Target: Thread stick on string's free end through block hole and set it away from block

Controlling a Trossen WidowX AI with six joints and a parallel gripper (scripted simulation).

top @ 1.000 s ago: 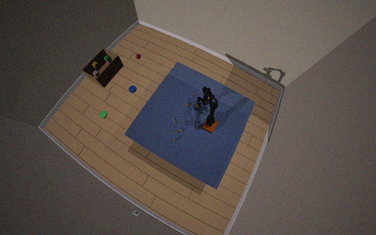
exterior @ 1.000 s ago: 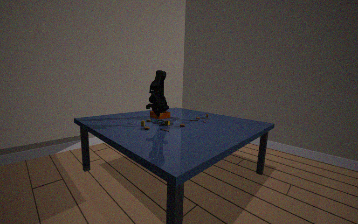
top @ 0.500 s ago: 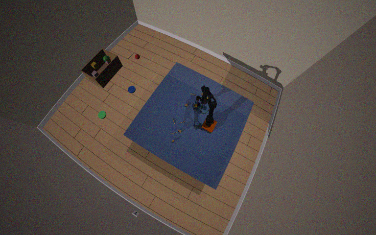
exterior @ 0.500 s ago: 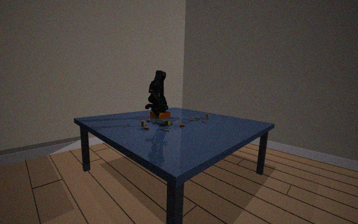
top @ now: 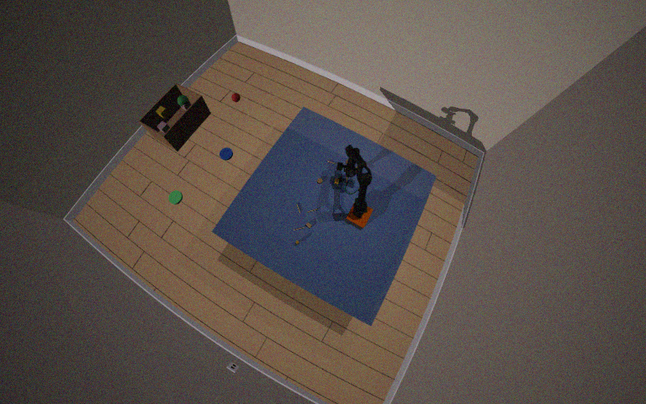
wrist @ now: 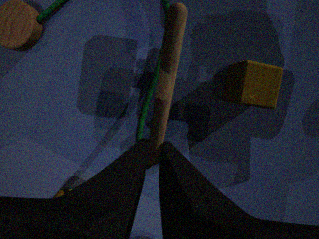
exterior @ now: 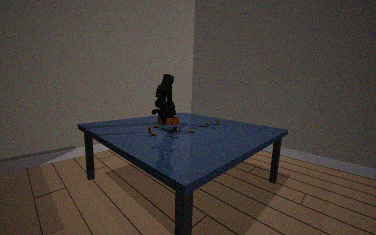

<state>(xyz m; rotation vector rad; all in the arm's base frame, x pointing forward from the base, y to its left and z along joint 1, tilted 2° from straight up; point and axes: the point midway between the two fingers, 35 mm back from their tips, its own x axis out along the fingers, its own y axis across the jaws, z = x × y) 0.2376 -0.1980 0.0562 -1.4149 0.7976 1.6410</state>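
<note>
My gripper is shut on the wooden stick, near one end. The stick points up the wrist view, its far end free. The green string runs beside the stick to the fingertips; it also shows near the round wooden button at the upper left, partly out of frame. A yellow-brown block stands on the table, right of the stick in the wrist view and apart from it. Its hole cannot be made out. The stick appears held above the table.
Another upright yellow piece stands nearby. A loose stick and small discs lie on the table. More loose sticks and a small block lie farther off. The orange arm base is close behind.
</note>
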